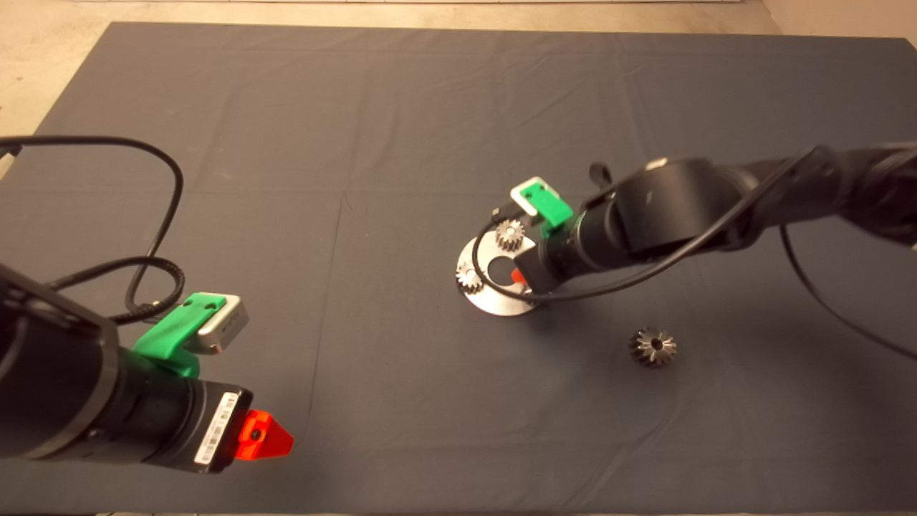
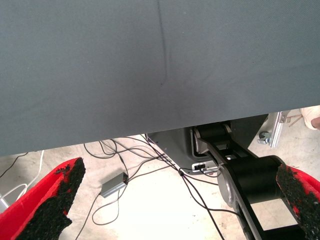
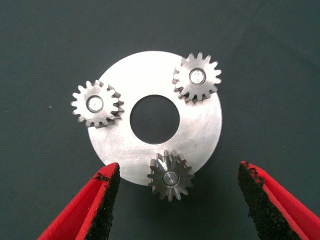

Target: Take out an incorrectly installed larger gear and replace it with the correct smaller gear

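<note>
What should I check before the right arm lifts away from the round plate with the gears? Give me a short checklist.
1. Larger gear off the round plate: ok, it lies alone on the mat.
2. Smaller gear on its pin at the plate's edge: ok, the pin's end shows in its bore.
3. Smaller gear pressed fully down: cannot tell.
4. Right gripper open, its fingers apart from the smaller gear on either side: ok.
5. Left gripper parked at the mat's lower left, open and holding nothing: ok.
</note>
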You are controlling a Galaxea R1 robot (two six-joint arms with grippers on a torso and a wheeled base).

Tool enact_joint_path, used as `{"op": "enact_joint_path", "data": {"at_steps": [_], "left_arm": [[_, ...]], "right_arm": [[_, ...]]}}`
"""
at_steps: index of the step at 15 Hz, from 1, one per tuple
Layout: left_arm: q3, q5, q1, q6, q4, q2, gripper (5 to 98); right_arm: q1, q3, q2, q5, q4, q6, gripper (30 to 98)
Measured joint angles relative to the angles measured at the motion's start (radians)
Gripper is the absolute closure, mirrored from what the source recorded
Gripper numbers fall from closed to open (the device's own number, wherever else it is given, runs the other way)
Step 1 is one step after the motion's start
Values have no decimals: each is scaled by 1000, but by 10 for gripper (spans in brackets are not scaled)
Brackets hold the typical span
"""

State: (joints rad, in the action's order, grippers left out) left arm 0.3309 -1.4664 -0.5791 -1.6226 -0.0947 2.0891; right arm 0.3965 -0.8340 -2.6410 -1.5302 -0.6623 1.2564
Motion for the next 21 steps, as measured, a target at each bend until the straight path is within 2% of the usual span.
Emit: {"op": "enact_joint_path", "data": {"at_steps": [2,6,7,8,10,12,13,14,15,16,18,21], "left_arm": [[0,0,0,4,0,0,54],[0,0,0,4,0,-5,54],[0,-3,3,4,0,-6,54],[0,-2,3,5,0,3,54],[0,1,3,7,0,14,54],[0,-4,2,13,0,18,54],[0,-4,3,15,0,29,54],[0,1,2,16,0,38,54],[0,1,2,18,0,40,54],[0,1,2,18,0,43,54],[0,-1,5,18,0,41,54],[0,1,4,18,0,41,54]], "right_arm": [[89,81,57,5,123,26,656],[242,273,295,-4,401,62,590],[262,342,345,-13,452,68,561],[274,409,377,-9,516,70,558],[283,488,471,8,635,73,508],[307,513,606,1,666,77,502],[314,525,667,-6,678,79,465],[315,541,697,-10,697,80,453],[316,552,705,-11,715,80,448],[316,557,703,-7,720,80,411],[320,555,698,1,721,80,404],[322,559,704,-3,723,80,404]]}}
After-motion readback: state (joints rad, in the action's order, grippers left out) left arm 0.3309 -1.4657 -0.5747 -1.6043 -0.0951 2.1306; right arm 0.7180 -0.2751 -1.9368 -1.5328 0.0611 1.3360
